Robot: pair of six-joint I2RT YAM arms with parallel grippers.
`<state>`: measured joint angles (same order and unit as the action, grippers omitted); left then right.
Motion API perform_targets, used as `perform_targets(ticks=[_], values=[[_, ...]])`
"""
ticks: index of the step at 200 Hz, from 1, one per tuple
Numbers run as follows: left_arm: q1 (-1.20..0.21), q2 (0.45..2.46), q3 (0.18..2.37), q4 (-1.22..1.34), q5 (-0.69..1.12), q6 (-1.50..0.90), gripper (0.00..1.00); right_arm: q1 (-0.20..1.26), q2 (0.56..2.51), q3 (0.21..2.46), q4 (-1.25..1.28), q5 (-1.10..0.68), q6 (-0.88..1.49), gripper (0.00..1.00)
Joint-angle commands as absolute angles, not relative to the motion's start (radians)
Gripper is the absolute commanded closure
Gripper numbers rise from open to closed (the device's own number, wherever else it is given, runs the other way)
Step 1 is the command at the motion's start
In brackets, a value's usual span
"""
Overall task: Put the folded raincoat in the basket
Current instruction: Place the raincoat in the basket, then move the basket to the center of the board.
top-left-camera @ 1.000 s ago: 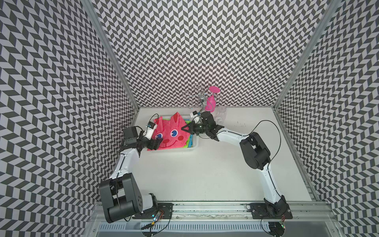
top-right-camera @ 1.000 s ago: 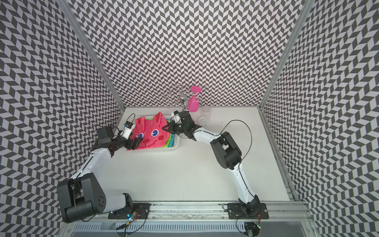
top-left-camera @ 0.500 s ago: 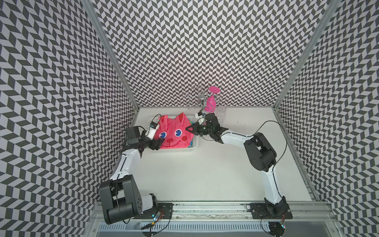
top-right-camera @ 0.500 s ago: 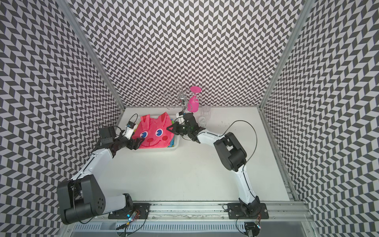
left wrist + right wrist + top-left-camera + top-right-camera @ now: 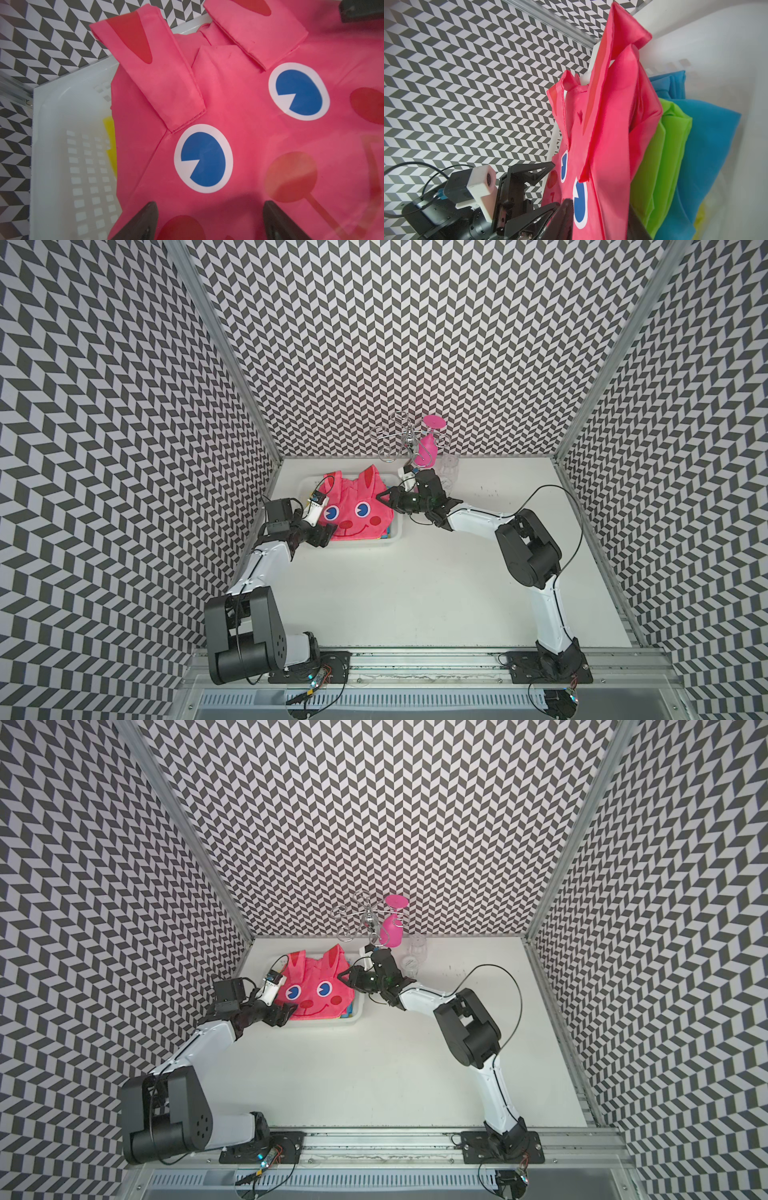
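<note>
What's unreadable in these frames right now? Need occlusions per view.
1. Basket floor: top views, covered by raincoat.
2. Right gripper jaws: right wrist view, cut off by the frame edge; open or gripping the raincoat, cannot tell. Too small in top views.
3. Yellow item: left wrist view, a sliver only; raincoat covers the rest.
4. Glass: top views, clear and small; outline barely shows.

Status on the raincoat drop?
Left gripper open over pink raincoat. Right gripper jaws parted at its edge. Raincoat in basket atop green fold and blue fold, ears over far rim. Nothing blocking.
</note>
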<state>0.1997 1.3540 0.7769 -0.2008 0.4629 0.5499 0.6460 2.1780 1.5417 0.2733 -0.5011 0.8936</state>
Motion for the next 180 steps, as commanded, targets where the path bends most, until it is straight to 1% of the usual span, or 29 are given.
perform_targets(ticks=[1,24,31,45,59,94,126,137,164,180], values=[[0.18,1.364,0.753,-0.163,0.431,0.536,0.17,0.652,2.125,1.523,0.232,-0.492,0.852,0.59],[0.156,1.373,0.74,-0.141,0.4,0.529,0.17,0.653,2.068,1.459,0.262,-0.501,0.86,0.56],[0.15,1.374,0.737,-0.137,0.395,0.529,0.17,0.651,2.052,1.429,0.286,-0.511,0.873,0.53],[0.143,1.376,0.733,-0.13,0.387,0.529,0.17,0.649,2.019,1.374,0.319,-0.523,0.898,0.44],[0.138,1.378,0.73,-0.126,0.382,0.523,0.17,0.65,1.983,1.305,0.384,-0.543,0.933,0.41],[0.125,1.395,0.726,-0.116,0.368,0.515,0.17,0.656,1.892,1.11,0.569,-0.543,1.032,0.4],[0.103,1.4,0.707,-0.103,0.343,0.527,0.17,0.664,1.811,0.965,0.658,-0.507,1.058,0.42],[0.096,1.4,0.696,-0.089,0.329,0.526,0.17,0.671,1.784,0.947,0.641,-0.493,1.048,0.42],[0.097,1.389,0.682,-0.063,0.316,0.553,0.16,0.706,1.732,0.944,0.499,-0.423,0.964,0.42],[0.098,1.381,0.698,-0.089,0.328,0.575,0.15,0.714,1.724,0.943,0.425,-0.382,0.925,0.41]])
